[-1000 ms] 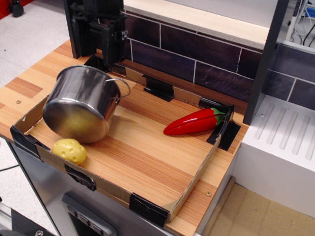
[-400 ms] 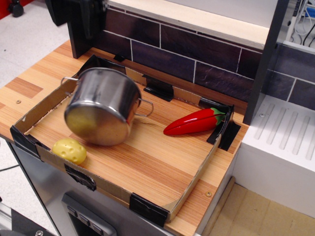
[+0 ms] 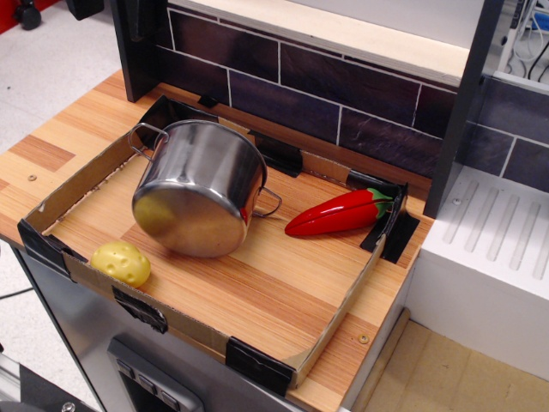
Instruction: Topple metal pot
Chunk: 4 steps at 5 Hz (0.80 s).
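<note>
The metal pot (image 3: 202, 184) lies on its side in the shallow cardboard tray (image 3: 341, 302), its shiny base facing the front left and its open mouth facing the back wall. One wire loop handle (image 3: 146, 133) points up at the left and the other (image 3: 270, 202) sticks out at the right. My gripper is out of view. Only a small dark piece (image 3: 82, 8) shows at the top left edge, well away from the pot.
A yellow potato toy (image 3: 121, 263) lies at the tray's front left corner, just in front of the pot. A red pepper toy (image 3: 339, 213) lies at the back right. A dark tiled wall (image 3: 343, 86) runs behind. A white ribbed unit (image 3: 489, 249) stands to the right.
The pot has rolled right. The gripper that stood behind it has risen and left the view at the top left.
</note>
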### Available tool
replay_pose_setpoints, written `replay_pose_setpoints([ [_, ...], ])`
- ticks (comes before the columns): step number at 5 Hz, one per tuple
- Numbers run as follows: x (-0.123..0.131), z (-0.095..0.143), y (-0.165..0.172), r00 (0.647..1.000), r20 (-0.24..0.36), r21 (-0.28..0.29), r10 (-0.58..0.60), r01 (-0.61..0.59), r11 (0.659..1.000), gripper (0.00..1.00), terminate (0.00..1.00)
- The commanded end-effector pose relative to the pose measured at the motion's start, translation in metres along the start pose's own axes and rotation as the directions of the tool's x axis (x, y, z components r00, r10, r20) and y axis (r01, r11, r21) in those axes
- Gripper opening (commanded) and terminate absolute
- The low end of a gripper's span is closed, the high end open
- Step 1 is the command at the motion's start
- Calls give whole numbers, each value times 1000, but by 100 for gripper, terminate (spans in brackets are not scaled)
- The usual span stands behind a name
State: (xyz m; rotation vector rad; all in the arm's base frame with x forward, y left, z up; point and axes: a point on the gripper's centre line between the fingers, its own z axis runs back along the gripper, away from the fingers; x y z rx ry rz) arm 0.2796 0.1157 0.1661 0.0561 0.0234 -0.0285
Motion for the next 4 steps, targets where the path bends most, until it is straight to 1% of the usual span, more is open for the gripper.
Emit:
replay_pose_setpoints([
  [1, -1, 28, 0, 997, 72, 33, -1, -2, 999, 100, 0],
  [3, -1, 28, 0, 997, 72, 33, -1, -2, 999, 100, 0],
  [4, -1, 28, 0, 997, 72, 33, -1, -2, 999, 100, 100],
])
